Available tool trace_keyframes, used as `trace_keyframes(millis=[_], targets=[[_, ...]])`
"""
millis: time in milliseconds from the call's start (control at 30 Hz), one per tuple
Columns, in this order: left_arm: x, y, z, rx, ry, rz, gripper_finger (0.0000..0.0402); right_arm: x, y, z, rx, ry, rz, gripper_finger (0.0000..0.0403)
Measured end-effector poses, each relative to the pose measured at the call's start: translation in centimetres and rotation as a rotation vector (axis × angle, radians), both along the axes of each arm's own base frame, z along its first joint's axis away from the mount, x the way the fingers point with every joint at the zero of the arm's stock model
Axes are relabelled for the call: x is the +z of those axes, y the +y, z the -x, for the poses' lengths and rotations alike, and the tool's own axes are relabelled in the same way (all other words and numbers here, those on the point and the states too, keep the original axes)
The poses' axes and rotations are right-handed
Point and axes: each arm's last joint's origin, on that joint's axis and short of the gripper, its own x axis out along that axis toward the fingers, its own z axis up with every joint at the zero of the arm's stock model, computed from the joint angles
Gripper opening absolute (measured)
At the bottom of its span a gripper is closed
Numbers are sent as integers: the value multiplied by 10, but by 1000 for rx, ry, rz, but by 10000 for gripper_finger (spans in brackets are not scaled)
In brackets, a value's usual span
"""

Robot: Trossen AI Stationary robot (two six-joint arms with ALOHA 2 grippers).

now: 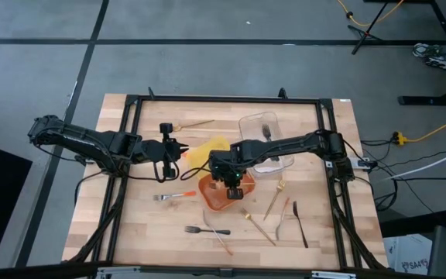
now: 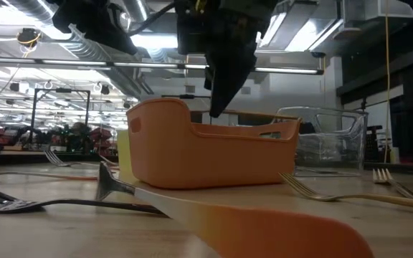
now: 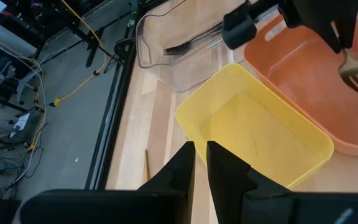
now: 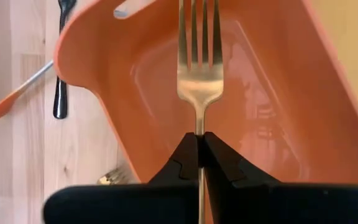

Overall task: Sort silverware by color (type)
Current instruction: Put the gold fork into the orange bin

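A: What has the right gripper [image 4: 199, 146] got?

B: A gold fork [image 4: 198, 59], pinched by the thin neck just below the head, tines pointing away from the wrist. It hangs over the orange tray [image 1: 217, 195], whose floor looks bare. The jaws are shut tight on the stem.

A: Will that grip hold?

B: I'd judge so. The fork looks light and stiff, but it is smooth metal, so it could pivot or slide between the pads. The flat neck is a sensible place to take it (better than the tapering handle end).

A: And the left gripper [image 3: 200, 155]?

B: It hovers above the yellow tray [image 3: 253, 127], fingers close together with a narrow gap. Nothing shows between them.

A: Where's the rest of the silverware?

B: Scattered on the table [image 1: 130, 232]: an orange-handled fork [image 1: 173, 197] just left of the orange tray, a black fork [image 1: 205, 230] nearer the front edge, gold pieces [image 1: 274, 199] and a black utensil [image 1: 300, 223] to the right. One fork [image 1: 266, 130] already lies in the clear tray [image 1: 248, 124].

A: Anything in the way?

B: The three trays sit close together, so the arms crowd each other there, and the orange tray's wall stands close around the fork.
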Motion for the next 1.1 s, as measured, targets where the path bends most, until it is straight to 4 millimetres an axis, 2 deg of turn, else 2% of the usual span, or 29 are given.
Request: trace_keyframes(millis=[333, 733, 1100], targets=[[0, 0, 0, 0, 0, 0, 36, 2, 0, -6, -7, -69, 12, 0], [0, 0, 0, 0, 0, 0, 36, -1, 0, -7, -4, -66, 13, 2], [0, 0, 0, 0, 0, 0, 36, -16, 0, -11, -3, -30, 15, 69]])
